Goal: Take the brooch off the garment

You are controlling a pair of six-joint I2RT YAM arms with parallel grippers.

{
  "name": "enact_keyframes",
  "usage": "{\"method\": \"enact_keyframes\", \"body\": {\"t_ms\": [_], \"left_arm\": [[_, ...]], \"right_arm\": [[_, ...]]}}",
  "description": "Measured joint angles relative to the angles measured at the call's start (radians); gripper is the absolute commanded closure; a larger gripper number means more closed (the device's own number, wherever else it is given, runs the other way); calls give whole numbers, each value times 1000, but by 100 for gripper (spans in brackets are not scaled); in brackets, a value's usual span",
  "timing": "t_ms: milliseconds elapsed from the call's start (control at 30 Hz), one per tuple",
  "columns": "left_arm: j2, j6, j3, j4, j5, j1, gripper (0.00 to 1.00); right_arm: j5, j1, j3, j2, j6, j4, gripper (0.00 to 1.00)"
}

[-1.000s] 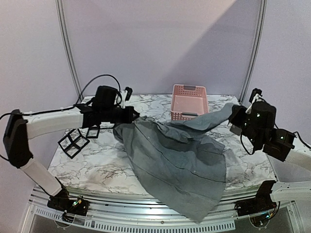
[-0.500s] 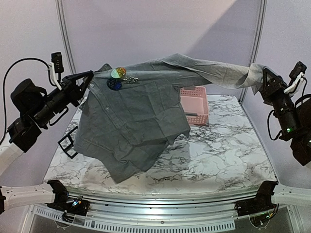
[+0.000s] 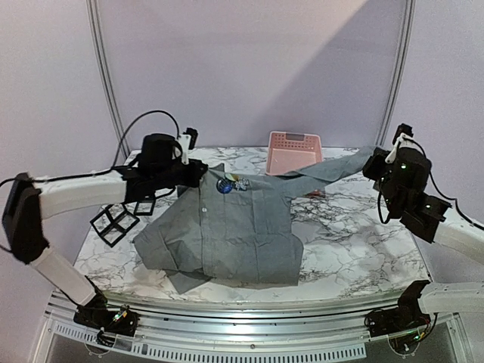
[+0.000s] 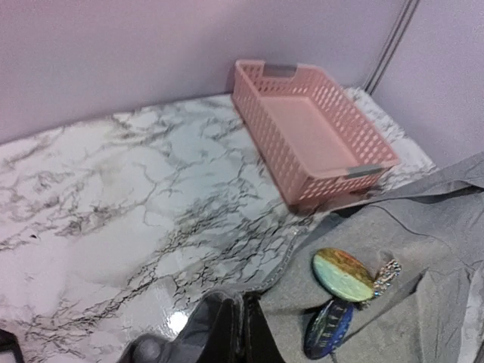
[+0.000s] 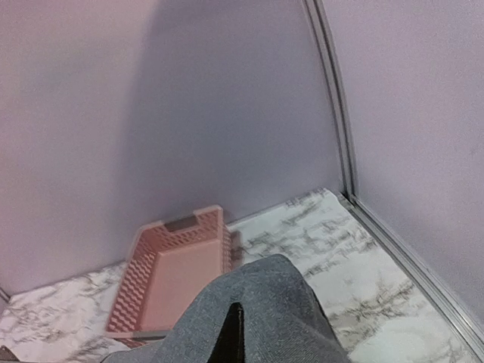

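The grey garment (image 3: 227,234) lies spread over the middle of the marble bench (image 3: 355,242), with its lower edge near the front side. One sleeve goes up and to the right, passes just in front of the pink basket (image 3: 295,151) and ends in the right jaws, so this part is lifted from the bench. The basket stands at the far edge of the bench.

The brooch (image 3: 225,184) sits on the upper part of the garment, close to the collar and just beside the left jaws. In the left wrist view the brooch (image 4: 344,274) shows as a shiny green-yellow disc with a dark blue disc under it and a small glittering piece at its side, all resting on the grey cloth.

The left jaws are clenched on the edge of the garment near the collar. The right jaws are clenched on the end of the sleeve, and the cloth covers most of them in the right wrist view.

Some black wire cubes (image 3: 115,219) stand on the left side of the bench, under the left arm (image 3: 83,189)
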Motion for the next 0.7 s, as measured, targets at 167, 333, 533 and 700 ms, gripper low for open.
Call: {"method": "enact_keyframes", "body": {"t_ms": [167, 333, 533, 700], "left_arm": [[281, -3, 161, -6, 34, 20, 100], [405, 13, 306, -5, 71, 21, 100], [470, 16, 326, 2, 53, 21, 100], [483, 3, 328, 6, 16, 26, 72]], "right_arm": [[-35, -100, -52, 93, 197, -136, 100], [-53, -108, -66, 120, 361, -229, 100], [-86, -154, -99, 169, 470, -273, 100], [-158, -267, -108, 211, 515, -272, 85]]}}
